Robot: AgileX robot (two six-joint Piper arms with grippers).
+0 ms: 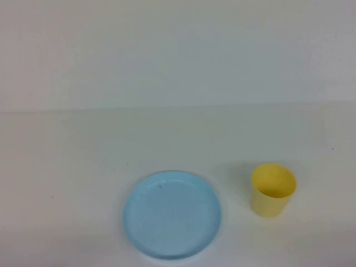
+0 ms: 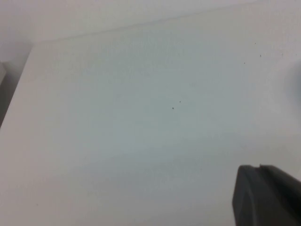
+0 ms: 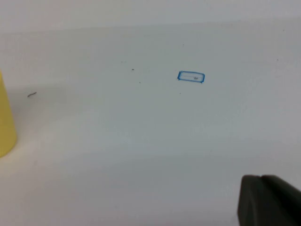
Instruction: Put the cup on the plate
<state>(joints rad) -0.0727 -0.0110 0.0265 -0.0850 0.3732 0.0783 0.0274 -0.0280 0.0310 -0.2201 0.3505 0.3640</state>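
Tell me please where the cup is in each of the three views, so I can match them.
High view: the cup stands upright on the table, right of the plate and apart from it.
Left wrist view: no cup; only table and the shut left gripper.
Right wrist view: the cup's yellow side is cut by the picture's edge; the shut right gripper is far from it.
Shared landmark: the white table.

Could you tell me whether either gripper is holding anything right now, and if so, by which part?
Nothing is held. The cup stands free on the table beside the plate; the left gripper and right gripper are shut, away from both.
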